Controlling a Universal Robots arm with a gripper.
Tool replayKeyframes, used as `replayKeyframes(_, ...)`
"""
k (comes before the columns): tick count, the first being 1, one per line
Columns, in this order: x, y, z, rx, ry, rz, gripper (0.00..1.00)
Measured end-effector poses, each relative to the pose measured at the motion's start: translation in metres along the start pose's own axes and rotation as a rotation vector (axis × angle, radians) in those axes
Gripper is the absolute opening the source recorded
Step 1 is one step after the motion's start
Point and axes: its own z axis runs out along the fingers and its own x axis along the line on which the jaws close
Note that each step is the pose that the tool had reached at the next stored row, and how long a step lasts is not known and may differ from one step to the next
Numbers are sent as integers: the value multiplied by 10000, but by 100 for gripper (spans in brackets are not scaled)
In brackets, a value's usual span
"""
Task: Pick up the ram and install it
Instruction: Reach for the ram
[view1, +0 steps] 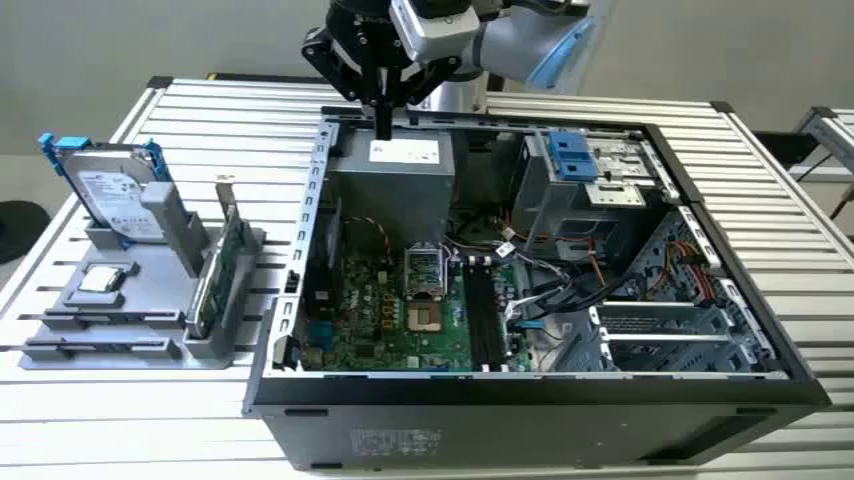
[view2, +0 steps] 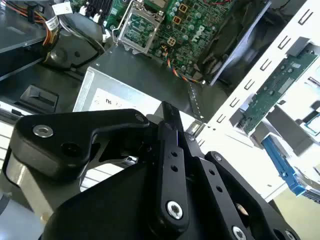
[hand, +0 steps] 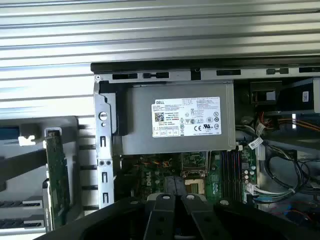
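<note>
Hanging from the arm (view1: 521, 40), the closed gripper shows in the exterior view as a thin dark stick pointing straight down; the jaws are closed on nothing; in the first wrist view their dark tips sit together at the lower middle.

It hangs over the far end of the open computer case (view1: 534, 400), above the grey power supply (view1: 394, 175) and just behind that box's white label (view1: 403, 151); the two look apart, not touching.

Nearer the camera, the green main board (view1: 380, 310) lies flat on the floor of the case; the long black slots (view1: 483, 320) run along it on the exterior view's right of the metal processor socket (view1: 422, 270), well apart from the gripper; loose cables (view1: 561, 275) lie further to that side.

The case rests on a ribbed white bench (view1: 200, 110); to the exterior view's left of it stands a grey holder (view1: 120, 330) carrying an upright hard drive (view1: 114, 195) with blue rails, a green card (view1: 220, 270) on edge and a small square chip (view1: 104, 280).
</note>
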Motion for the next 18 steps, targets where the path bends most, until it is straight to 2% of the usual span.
replayKeyframes(13,4,0,0,-1,-1,0,0)
replayKeyframes(18,66,-5,-1,0,0,0,0)
